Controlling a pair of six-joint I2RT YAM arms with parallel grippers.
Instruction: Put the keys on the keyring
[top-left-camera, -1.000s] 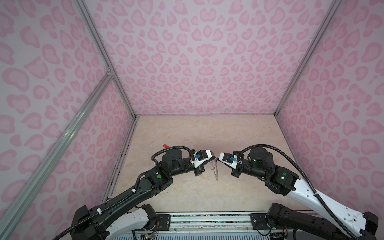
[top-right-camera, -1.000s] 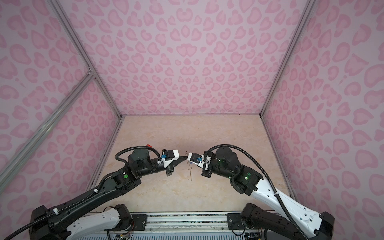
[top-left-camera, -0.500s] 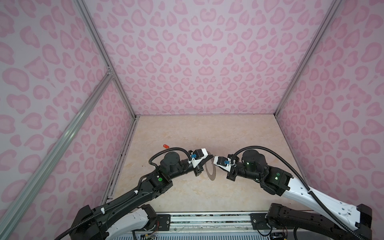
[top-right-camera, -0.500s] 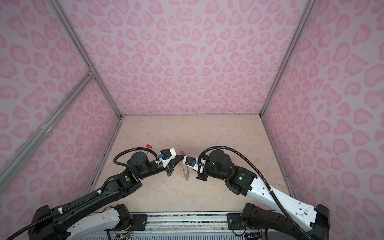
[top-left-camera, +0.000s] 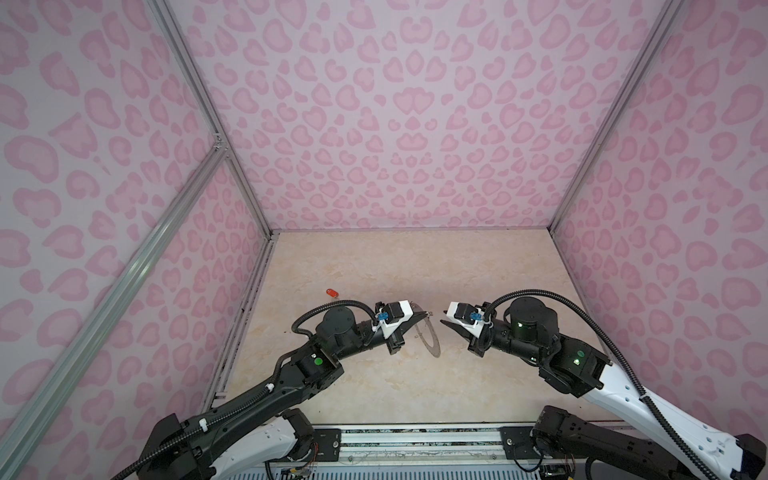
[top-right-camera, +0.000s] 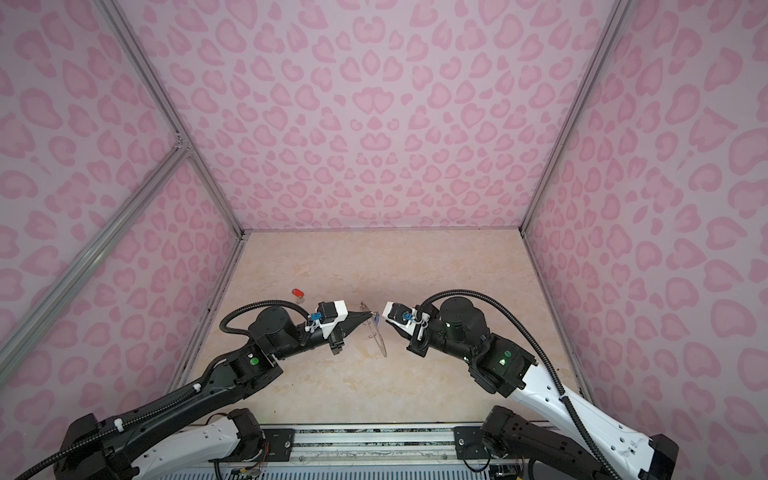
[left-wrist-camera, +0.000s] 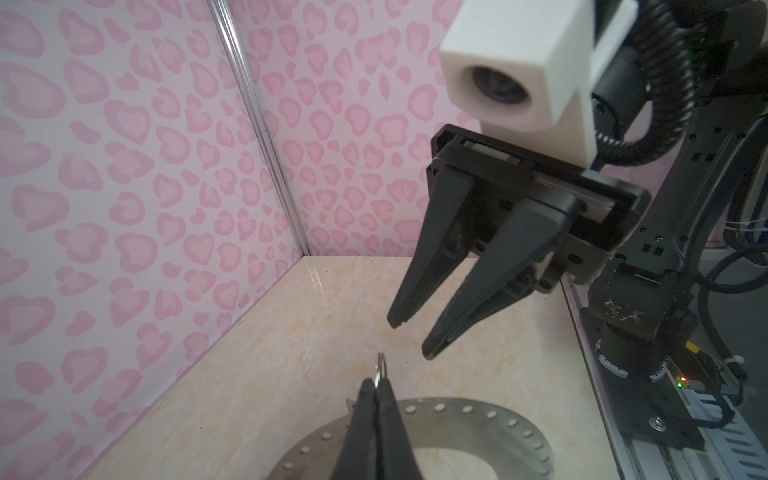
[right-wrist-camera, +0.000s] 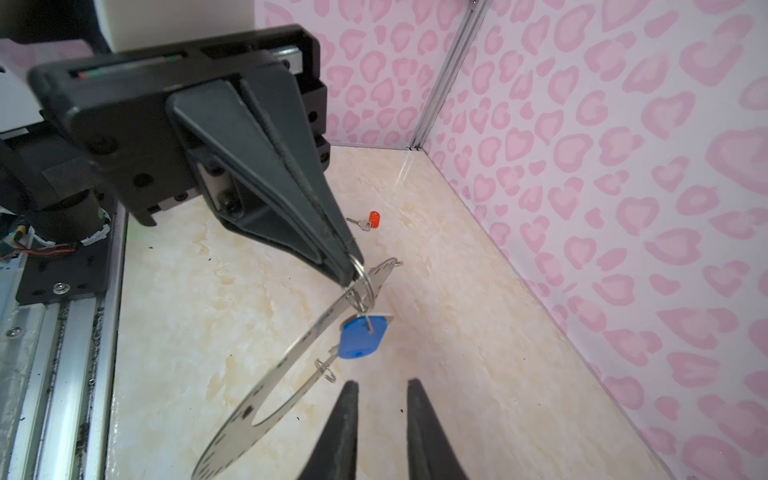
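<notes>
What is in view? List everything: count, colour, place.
keyring: one, grey metal, held up tilted between the arms
blue-tag key: one, silver and blue, hanging from the keyring's raised edge
red-tag key: one, silver and red-orange, lying on the table, left of centre
table: one, beige marbled, underneath
walls: three, pink heart print, around the table
left end effector: one, black, shut on the keyring's edge loop
right end effector: one, black, open, empty, facing the keyring
</notes>
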